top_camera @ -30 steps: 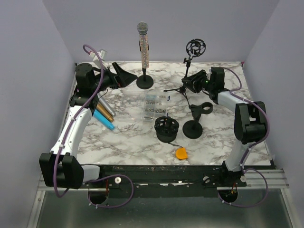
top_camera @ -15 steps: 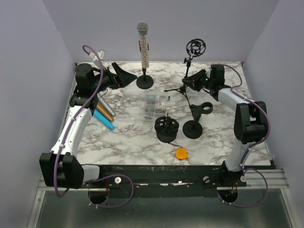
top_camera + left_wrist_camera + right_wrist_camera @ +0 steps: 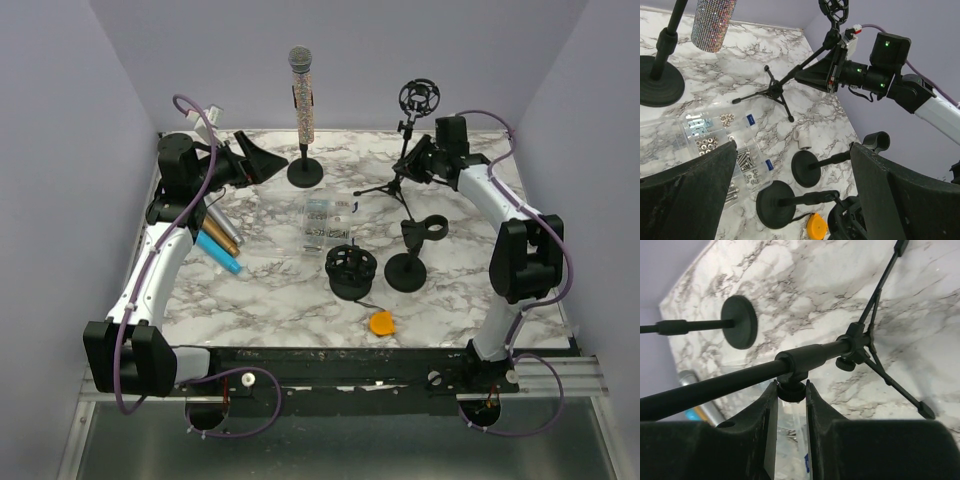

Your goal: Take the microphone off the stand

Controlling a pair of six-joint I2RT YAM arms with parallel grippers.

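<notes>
The sparkly microphone (image 3: 301,95) sits upright in its round-based stand (image 3: 305,172) at upper centre, the left gripper (image 3: 252,160) gaping nearby, likely to seize it, while the right gripper (image 3: 791,390) clamps the pole knob of the tripod stand (image 3: 774,91).

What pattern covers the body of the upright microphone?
The microphone is covered in silvery, multicoloured glitter; the left wrist view shows it best.

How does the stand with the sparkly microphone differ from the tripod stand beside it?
The round-base stand has a flat disc foot; the tripod stand has three thin legs. The round-base stand holds the sparkly microphone upright; the tripod stand's shock mount is empty. The round-base stand stands free; the right end effector grips the tripod stand's pole. Both are black.
</notes>
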